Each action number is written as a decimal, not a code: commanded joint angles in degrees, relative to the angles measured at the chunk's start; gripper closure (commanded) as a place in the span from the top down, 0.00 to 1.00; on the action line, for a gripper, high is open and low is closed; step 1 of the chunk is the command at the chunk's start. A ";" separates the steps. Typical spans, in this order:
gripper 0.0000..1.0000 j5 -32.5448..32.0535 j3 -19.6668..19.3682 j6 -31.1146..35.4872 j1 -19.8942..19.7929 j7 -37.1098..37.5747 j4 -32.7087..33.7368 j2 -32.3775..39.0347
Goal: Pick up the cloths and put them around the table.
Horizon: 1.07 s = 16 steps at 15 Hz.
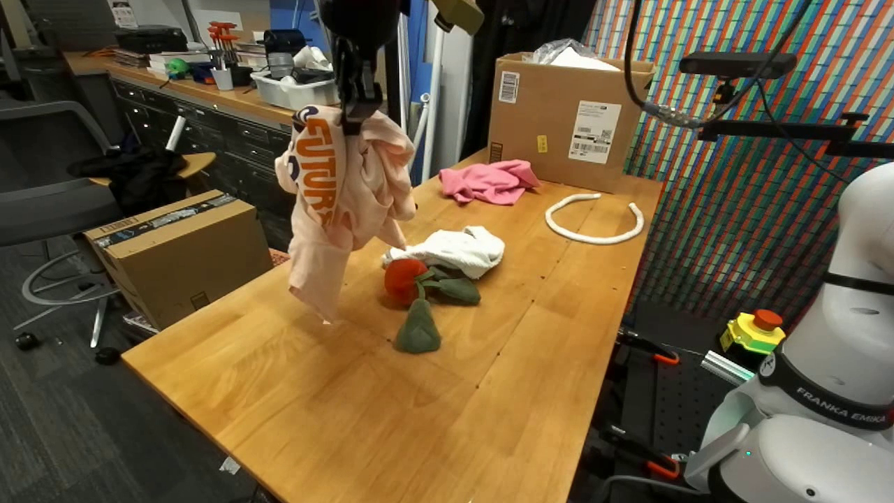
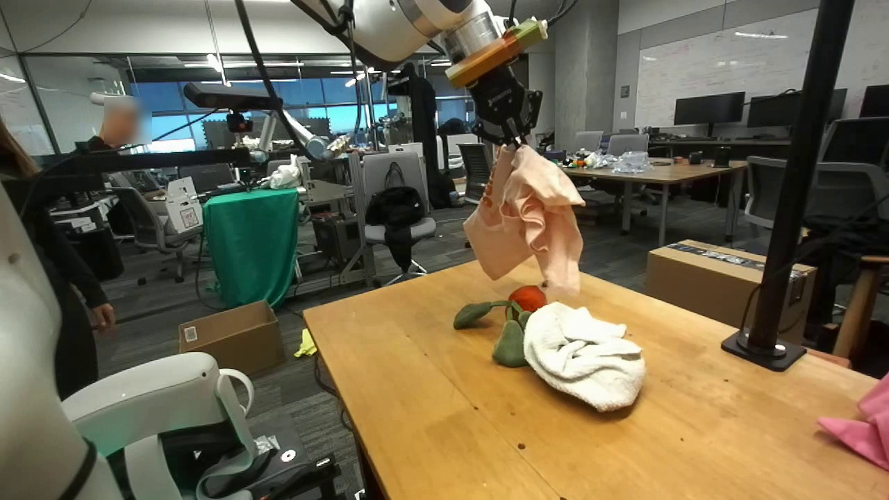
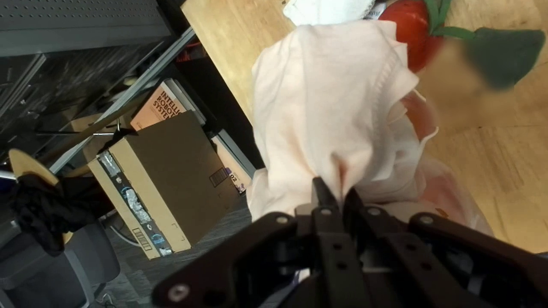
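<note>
Wrist view: in the gripper [image 3: 335, 188], clenches the cream cloth [image 3: 329, 107], dangling it beneath, over the table [image 3: 501, 171] — likely the carrying step. Probably calls next for lowering clear of the white cloth [image 3: 327, 10] below — then letting go.

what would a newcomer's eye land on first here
Probably the pale peach cloth with orange lettering, hanging from the jaws. Next, on the wooden table, the red plush shape with green leaves beside a crumpled white cloth. A bright pink cloth lies there too, near a cardboard box.
</note>
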 commanded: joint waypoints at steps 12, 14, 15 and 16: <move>0.08 -2.64 1.67 -19.06 7.17 -5.48 27.94 21.55; 0.07 -3.96 1.33 -21.77 8.10 -6.91 31.42 24.34; 0.07 -4.56 1.23 -22.34 8.41 -7.74 33.16 25.70; 0.08 -5.29 1.02 -22.70 8.80 -8.11 34.83 27.00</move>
